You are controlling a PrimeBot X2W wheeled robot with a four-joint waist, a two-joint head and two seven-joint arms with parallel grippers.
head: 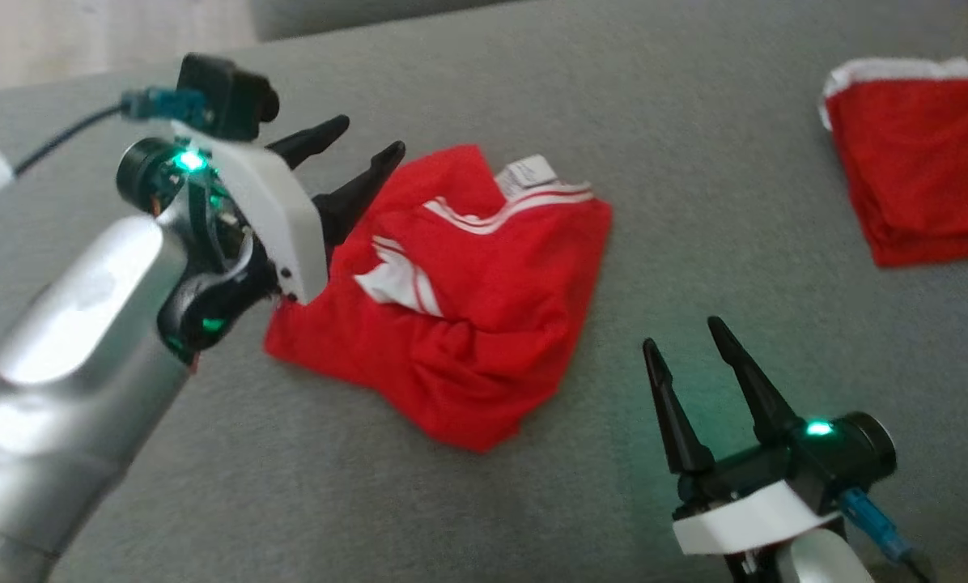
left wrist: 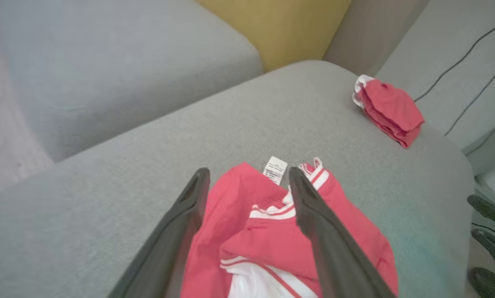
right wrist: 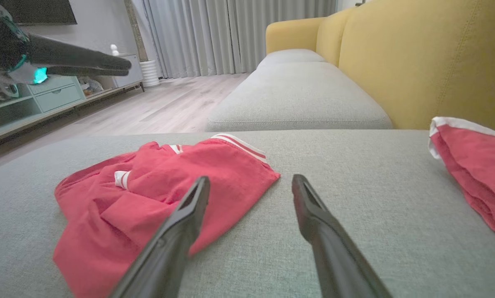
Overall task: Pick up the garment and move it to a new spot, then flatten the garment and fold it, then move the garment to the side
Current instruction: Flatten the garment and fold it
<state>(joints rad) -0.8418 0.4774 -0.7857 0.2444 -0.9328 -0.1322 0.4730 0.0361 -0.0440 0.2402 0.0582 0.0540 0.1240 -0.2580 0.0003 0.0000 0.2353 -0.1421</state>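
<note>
Nearest me: left forearm (head: 71, 348), silver, at lower left. Right tool (head: 682, 334) at lower right, fingers spread, nothing between them, low over the grey cushion (head: 694, 202) and just beside the near right edge of the garment (head: 468, 324).

Garment: red with white stripes, crumpled mid-cushion, partly doubled over itself, several raised folds.

Judgement: thin knit, light, limp, no stiffness. It will sag and trail if lifted by one point, and the layers may slide over each other. Not fragile. A pinch needs a ridge or an edge, not flat cloth pressed into the cushion.

Left tool (head: 371, 135): spread, empty, above the far left part of the garment. The right wrist view shows it up in the air, clear of the cloth. Its fingers frame the striped hem (head: 524, 202) and the white label (head: 528, 174).

Best holds, I judge: striped hem by the label for the left tool, near right corner for the right tool. Two holds should stop it bunching.

Farther right: second red cloth (head: 921, 178), folded, well apart.
</note>
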